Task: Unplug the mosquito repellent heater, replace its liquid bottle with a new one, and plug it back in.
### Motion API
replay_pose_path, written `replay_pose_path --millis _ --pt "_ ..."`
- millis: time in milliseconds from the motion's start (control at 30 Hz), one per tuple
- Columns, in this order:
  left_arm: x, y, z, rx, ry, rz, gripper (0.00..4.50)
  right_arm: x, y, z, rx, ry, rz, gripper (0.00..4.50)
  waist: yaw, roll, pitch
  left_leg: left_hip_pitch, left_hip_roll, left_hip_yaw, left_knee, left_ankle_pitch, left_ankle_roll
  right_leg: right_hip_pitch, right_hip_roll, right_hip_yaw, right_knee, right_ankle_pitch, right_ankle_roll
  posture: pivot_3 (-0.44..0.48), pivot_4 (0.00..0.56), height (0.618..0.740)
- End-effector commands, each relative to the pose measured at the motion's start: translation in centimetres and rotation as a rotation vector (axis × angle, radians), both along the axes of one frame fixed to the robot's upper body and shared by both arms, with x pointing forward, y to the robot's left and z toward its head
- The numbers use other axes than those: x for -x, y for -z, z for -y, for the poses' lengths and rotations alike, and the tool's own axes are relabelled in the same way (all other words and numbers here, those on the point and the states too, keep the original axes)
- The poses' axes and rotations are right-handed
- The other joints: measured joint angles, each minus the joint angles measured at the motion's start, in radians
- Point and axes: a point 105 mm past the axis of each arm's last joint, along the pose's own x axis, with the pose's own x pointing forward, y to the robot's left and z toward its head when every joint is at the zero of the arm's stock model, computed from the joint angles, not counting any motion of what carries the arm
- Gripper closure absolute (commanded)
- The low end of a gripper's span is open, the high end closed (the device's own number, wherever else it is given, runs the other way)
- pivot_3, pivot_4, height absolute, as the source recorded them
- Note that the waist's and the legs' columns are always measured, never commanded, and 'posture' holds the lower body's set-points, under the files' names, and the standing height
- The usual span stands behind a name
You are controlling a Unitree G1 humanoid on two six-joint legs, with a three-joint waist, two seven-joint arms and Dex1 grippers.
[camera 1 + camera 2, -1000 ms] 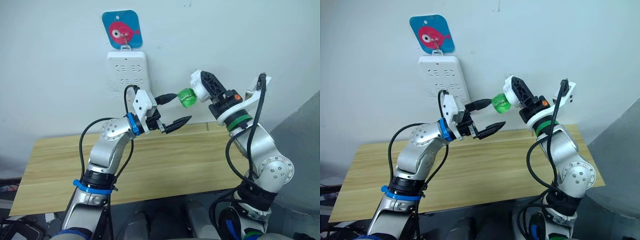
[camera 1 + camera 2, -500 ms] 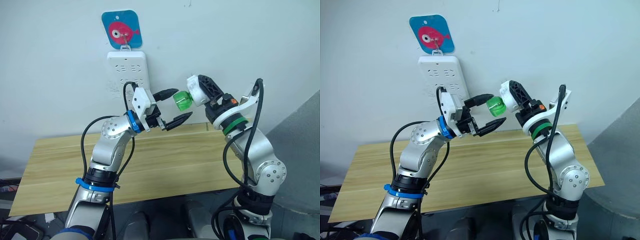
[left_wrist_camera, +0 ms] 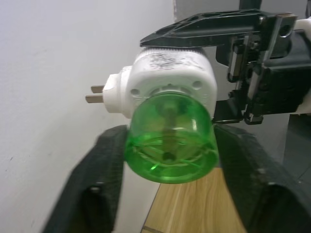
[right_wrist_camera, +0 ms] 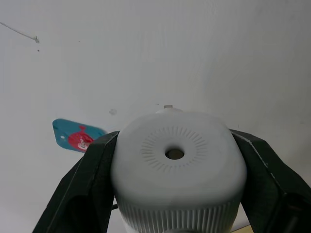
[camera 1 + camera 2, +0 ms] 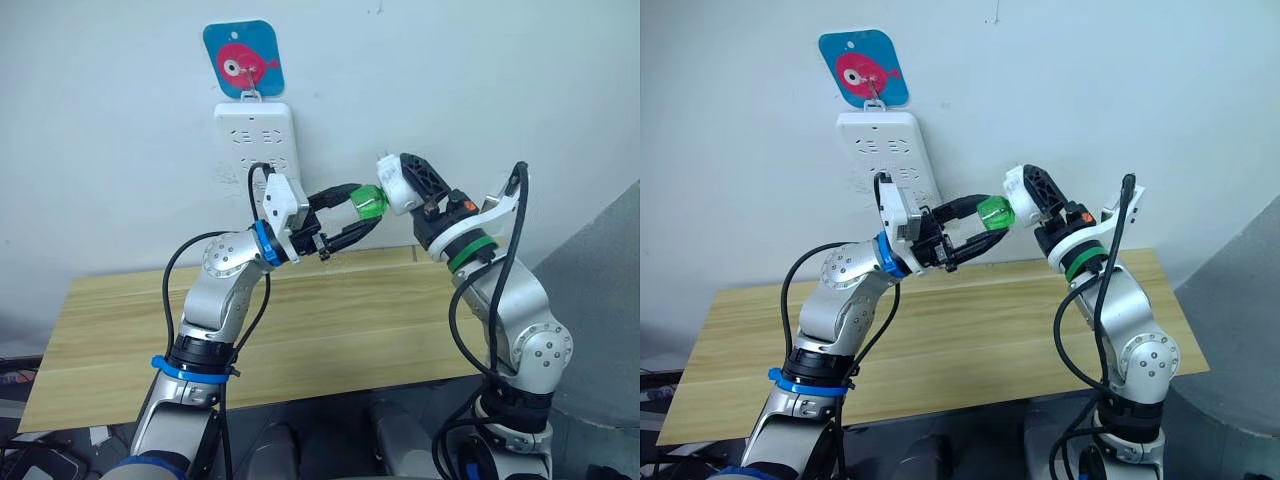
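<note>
My right gripper (image 5: 400,182) is shut on the mosquito repellent heater (image 4: 175,165), a white domed unit held up in front of the wall. The heater is unplugged and its two metal prongs (image 3: 95,94) stick out free. A green liquid bottle (image 5: 367,203) hangs screwed into the heater's underside. My left gripper (image 5: 364,207) reaches in from the left, and its black fingers (image 3: 103,187) press on both sides of that bottle. The two grippers meet well above the table.
A long white power strip (image 5: 252,140) hangs on the wall under a blue hook plate with a red fish (image 5: 243,58), to the upper left of the grippers. The wooden table (image 5: 330,320) lies below. A grey slanted surface (image 5: 600,300) stands at the right.
My left gripper's fingers were spread apart beside the green bottle and have now closed onto it. The right arm brought the heater slightly toward the left gripper.
</note>
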Motion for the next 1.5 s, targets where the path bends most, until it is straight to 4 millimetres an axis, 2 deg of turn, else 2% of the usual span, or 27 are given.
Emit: replay_pose_path --millis 33,300,367,467,667,767,833,933,1067,1267,1500 --pt "0.3 -1.8 0.7 0.022 0.018 0.063 2.24 0.8 -0.9 -0.9 -0.019 -0.052 0.042 1.53 0.0 0.0 0.0 0.0 0.0 0.0 0.0 0.0 0.0 0.0 0.0 0.0 0.0 0.0 0.0 -0.216 0.15 0.725" --pt "0.6 -1.9 0.7 0.014 0.018 0.08 2.24 1.1 -0.3 -0.8 -0.015 -0.074 0.026 1.53 0.0 0.0 0.0 0.0 0.0 0.0 0.0 0.0 0.0 0.0 0.0 0.0 0.0 0.0 0.0 -0.213 0.155 0.725" --pt "0.5 -1.9 0.6 0.01 0.013 0.081 2.24 1.3 -0.5 -0.4 -0.02 -0.072 0.048 0.81 0.0 0.0 0.0 0.0 0.0 0.0 0.0 0.0 0.0 0.0 0.0 0.0 0.0 0.0 0.0 -0.213 0.158 0.725" --pt "0.6 -1.6 0.3 -0.011 0.011 0.087 2.24 1.2 -0.2 1.3 0.019 -0.019 0.057 0.0 0.001 0.0 0.0 0.0 0.0 0.0 0.0 0.0 0.0 0.0 0.0 0.0 0.0 0.0 0.0 -0.212 0.158 0.725" --pt "1.2 -0.1 -0.9 -0.07 -0.003 0.063 2.24 1.8 1.2 5.4 0.118 0.024 0.043 0.0 0.005 0.0 0.0 0.0 0.0 0.0 0.001 0.0 0.0 0.0 0.0 0.0 0.0 0.0 0.0 -0.207 0.167 0.725" --pt "1.5 1.4 -1.9 -0.13 -0.004 0.051 2.24 2.2 2.3 6.9 0.27 -0.028 0.061 0.0 0.006 0.0 0.0 0.0 0.0 0.001 0.001 0.0 0.0 0.0 0.0 0.002 -0.001 0.0 0.0 -0.203 0.175 0.725" --pt "1.8 2.0 -2.3 -0.168 0.01 0.064 2.24 2.2 3.0 6.9 0.385 -0.084 0.077 0.0 0.006 0.0 0.0 0.001 0.0 0.002 0.001 0.0 0.0 0.001 0.001 0.003 -0.001 0.0 0.0 -0.2 0.176 0.725" --pt "2.4 2.5 -2.5 -0.215 0.048 0.091 2.24 2.7 4.0 5.7 0.52 -0.266 0.104 0.0 0.008 0.0 0.0 0.002 0.001 0.004 0.001 0.0 0.001 0.001 0.003 0.006 0.0 0.0 0.0 -0.193 0.18 0.725" --pt "3.4 3.4 -2.6 -0.269 0.106 0.142 2.24 4.3 4.8 5.1 0.461 -0.591 0.062 0.0 0.018 0.0 0.0 0.003 0.001 0.008 0.001 -0.001 0.002 0.001 0.003 0.011 0.0 0.0 0.0 -0.168 0.188 0.725" --pt "4.4 3.9 -2.2 -0.289 0.158 0.154 2.24 4.9 5.5 4.7 0.479 -0.776 0.045 0.0 0.038 0.0 0.0 0.003 0.001 0.012 0.003 -0.001 0.003 0.001 0.003 0.015 -0.001 0.0 0.0 -0.15 0.191 0.725" --pt "5.0 4.1 -2.1 -0.309 0.198 0.167 2.24 4.7 5.6 3.9 0.463 -0.853 0.041 0.0 0.05 0.0 0.001 0.003 0.001 0.012 0.003 -0.002 0.003 0.001 0.003 0.016 -0.001 0.0 0.001 -0.149 0.195 0.725"
